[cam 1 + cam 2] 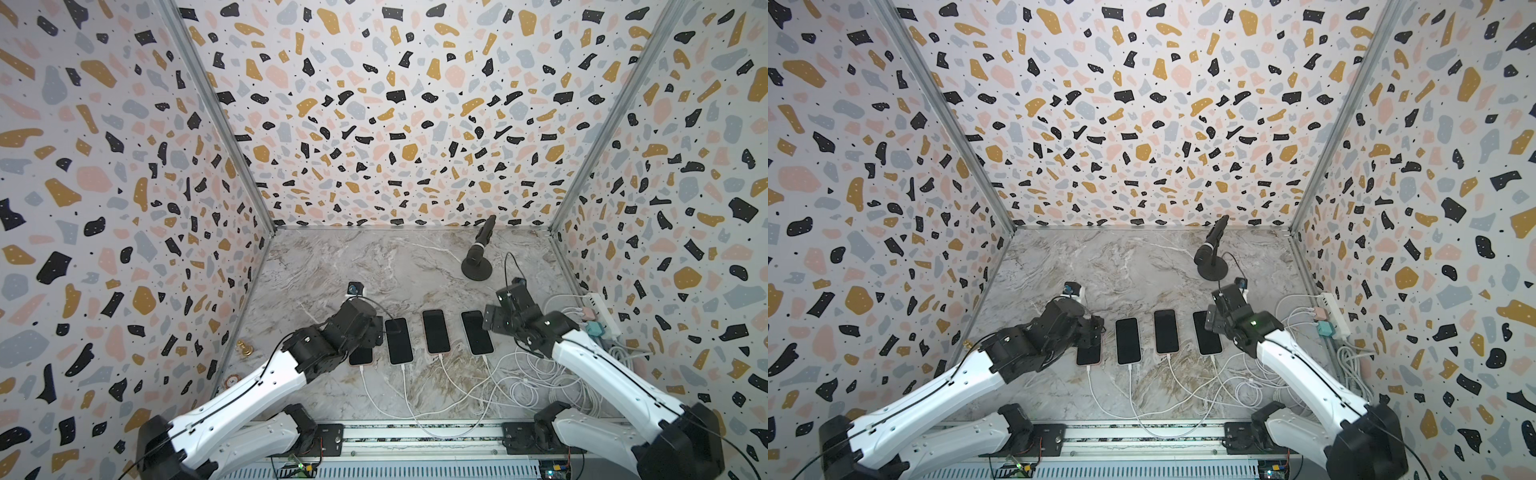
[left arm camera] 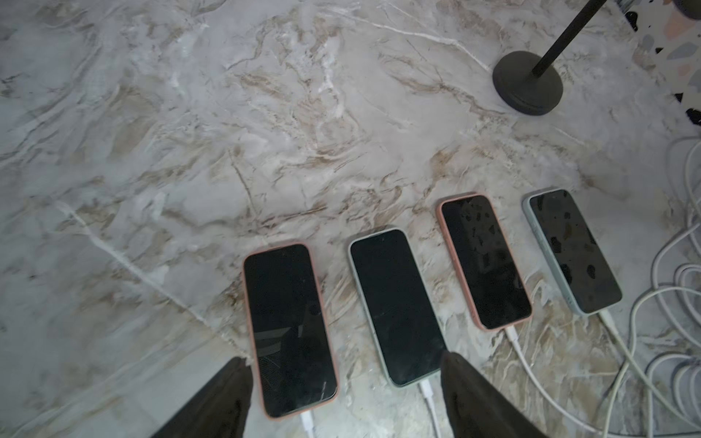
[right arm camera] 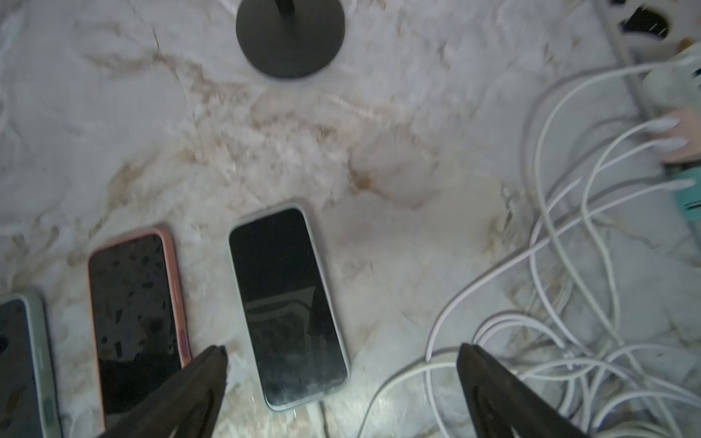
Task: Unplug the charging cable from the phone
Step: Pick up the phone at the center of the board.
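Observation:
Several dark-screened phones lie in a row on the marble table, each with a white charging cable in its near end. My left gripper (image 1: pixel 376 328) hangs open over the leftmost, pink-cased phone (image 2: pixel 290 330). Its fingertips (image 2: pixel 241 362) straddle that phone and the green-cased phone (image 2: pixel 396 307), and the leftmost phone's cable plug (image 2: pixel 308 421) shows between them. My right gripper (image 1: pixel 492 320) is open above the rightmost phone (image 3: pixel 288 307), whose plug (image 3: pixel 313 411) lies between the fingers. In a top view the left arm hides most of the leftmost phone (image 1: pixel 360 356).
A black microphone stand (image 1: pixel 478 266) rises behind the phones. A white power strip (image 1: pixel 602 311) with chargers lies along the right wall, and loose white cable coils (image 1: pixel 540 382) lie beside it. The small white-and-blue thing behind the left gripper is its wrist camera.

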